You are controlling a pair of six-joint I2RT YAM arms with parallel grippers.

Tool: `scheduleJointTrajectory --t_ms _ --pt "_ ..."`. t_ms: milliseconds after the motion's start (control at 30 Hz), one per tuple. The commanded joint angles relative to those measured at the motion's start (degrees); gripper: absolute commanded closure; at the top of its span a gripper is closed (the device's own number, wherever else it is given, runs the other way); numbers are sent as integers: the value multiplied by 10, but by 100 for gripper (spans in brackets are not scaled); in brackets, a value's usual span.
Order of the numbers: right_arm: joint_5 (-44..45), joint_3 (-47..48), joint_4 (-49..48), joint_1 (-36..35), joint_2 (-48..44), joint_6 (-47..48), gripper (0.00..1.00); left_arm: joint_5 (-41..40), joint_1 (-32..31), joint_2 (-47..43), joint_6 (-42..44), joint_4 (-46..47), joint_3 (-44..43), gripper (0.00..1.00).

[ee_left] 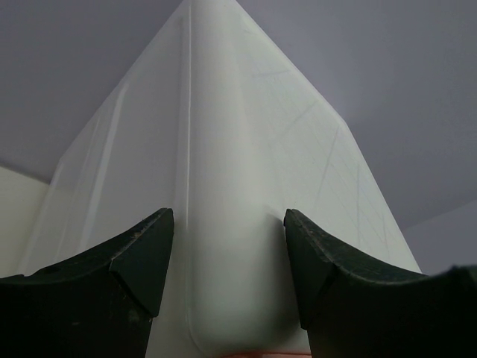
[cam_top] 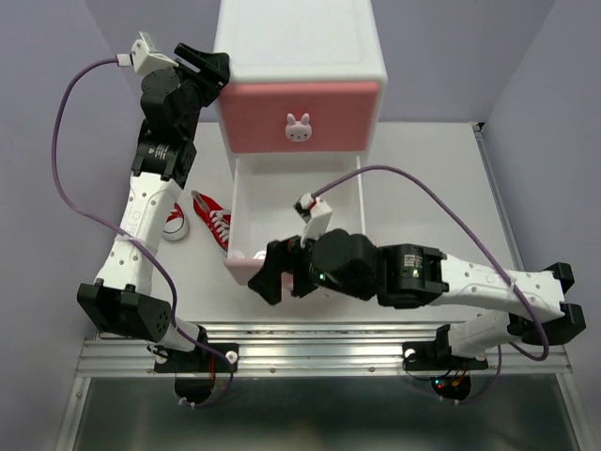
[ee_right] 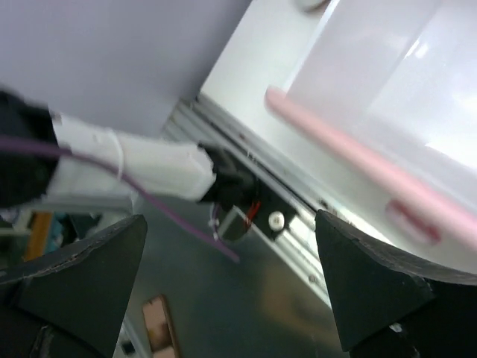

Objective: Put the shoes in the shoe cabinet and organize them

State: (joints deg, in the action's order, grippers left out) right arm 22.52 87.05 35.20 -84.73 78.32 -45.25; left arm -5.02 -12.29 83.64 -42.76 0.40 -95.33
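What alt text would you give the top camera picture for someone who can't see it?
A white shoe cabinet has its lower drawer pulled open, with the right hand at the drawer's front edge. The left hand is at the cabinet's left side, and a red sneaker lies on the table left of the drawer.

1. The white desk (cam_top: 432, 188) carries the cabinet (cam_top: 300, 56), which stands at its far middle.
2. A red shoe (cam_top: 212, 221) lies on the desk just left of the cabinet's pulled-out lower drawer (cam_top: 282, 199).
3. A second red shoe (cam_top: 176, 223) lies farther left of the cabinet, partly hidden.
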Motion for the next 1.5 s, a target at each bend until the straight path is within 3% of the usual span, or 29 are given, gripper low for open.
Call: scheduleJointTrajectory --t_ms 0,167,367,567,700,1000,1200,1467 --pt "-27 44 -5 103 2 -23 0 56 -20 42 69 -304 18 36" --pt "17 190 99 206 86 -2 0 29 -20 52 71 -331 -35 32" --pt "28 187 109 327 79 -89 0 23 -19 64 56 -342 -89 30" --pt "60 172 129 347 38 -85 0 31 -19 83 44 -355 -139 24" --pt "66 174 166 359 24 -99 0 27 -18 92 40 -367 -189 2" --pt "89 171 197 364 -11 -105 0 16 4 89 33 -418 -275 1" --pt "94 179 217 364 -13 -99 0 17 59 28 21 -445 -238 1" --pt "87 176 218 364 -14 -84 0 37 119 -89 14 -439 -58 1"
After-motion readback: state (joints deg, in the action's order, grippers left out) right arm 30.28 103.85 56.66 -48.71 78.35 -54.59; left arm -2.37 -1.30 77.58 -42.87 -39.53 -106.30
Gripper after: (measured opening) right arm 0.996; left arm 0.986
